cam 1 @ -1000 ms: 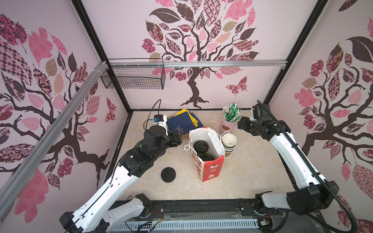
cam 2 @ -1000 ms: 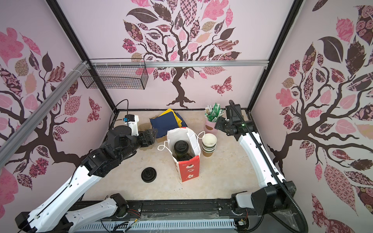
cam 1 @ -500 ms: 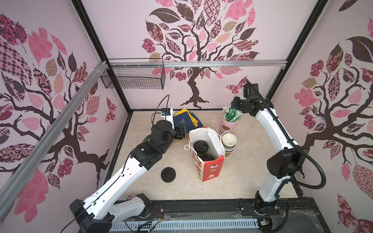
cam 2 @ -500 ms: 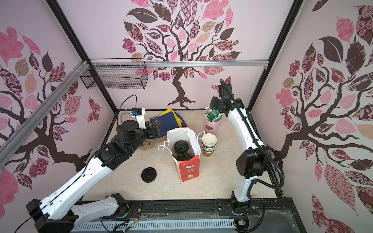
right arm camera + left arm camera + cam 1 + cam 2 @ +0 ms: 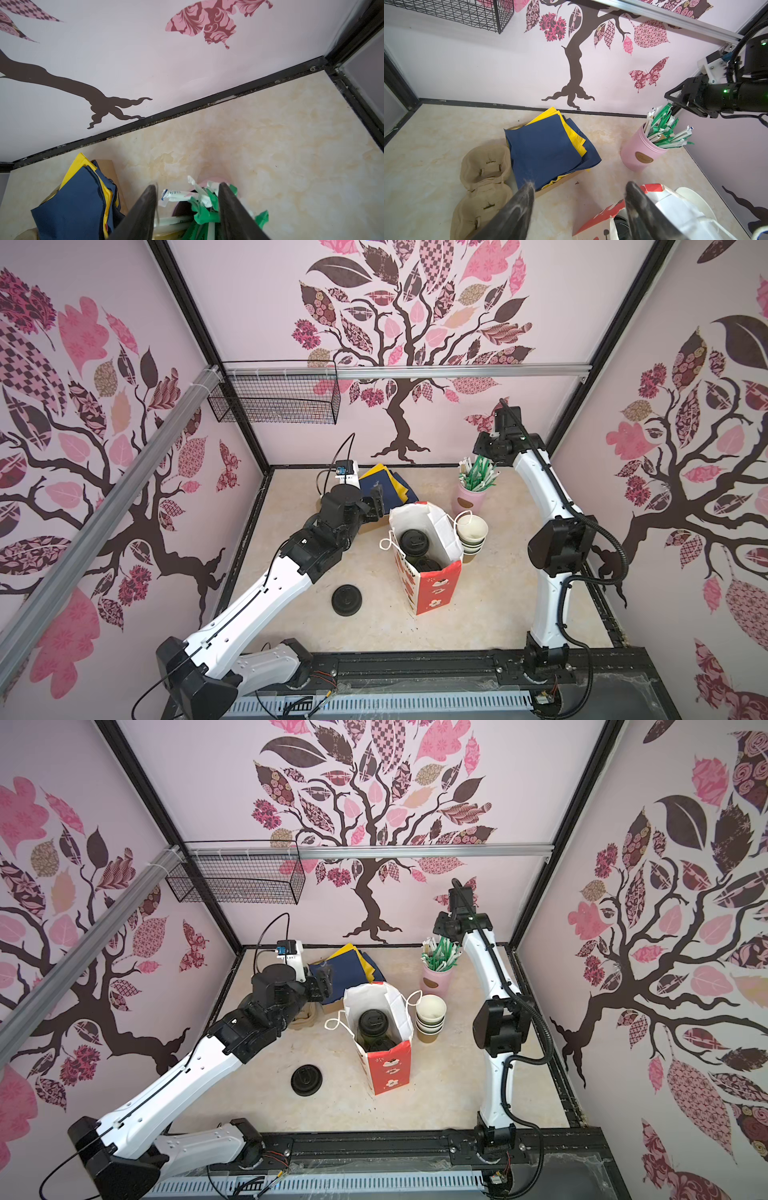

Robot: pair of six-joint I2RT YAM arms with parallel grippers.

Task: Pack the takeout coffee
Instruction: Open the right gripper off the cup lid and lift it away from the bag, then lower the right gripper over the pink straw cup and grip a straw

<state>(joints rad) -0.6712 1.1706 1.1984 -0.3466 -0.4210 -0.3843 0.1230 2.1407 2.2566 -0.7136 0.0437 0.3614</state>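
The takeout coffee stands inside the red and white paper bag [image 5: 434, 587] [image 5: 390, 1069]. One black sip lid [image 5: 417, 540] [image 5: 374, 1023] shows at the top, with a second lid [image 5: 428, 565] lower and nearer the front. The bag walls hide the cup bodies. My left gripper [image 5: 376, 501] [image 5: 325, 982] [image 5: 579, 186] hovers open and empty just left of the bag's far rim. My right gripper [image 5: 481, 457] [image 5: 443, 936] [image 5: 188, 186] hangs open over the pink cup of wrapped straws [image 5: 471, 497] [image 5: 199, 199]. Straw tips lie between its fingers.
A stack of lidless paper cups [image 5: 471, 531] stands right of the bag. A loose black lid [image 5: 347, 600] lies front left. Blue and yellow napkins [image 5: 386, 485] [image 5: 546, 149] and pulp cup carriers [image 5: 483, 166] sit at the back. A wire basket [image 5: 274, 402] hangs on the back wall.
My right arm has swung back, from beside the cup stack to above the straw cup, and its jaws have narrowed a little. My left gripper has shifted back towards the napkins.
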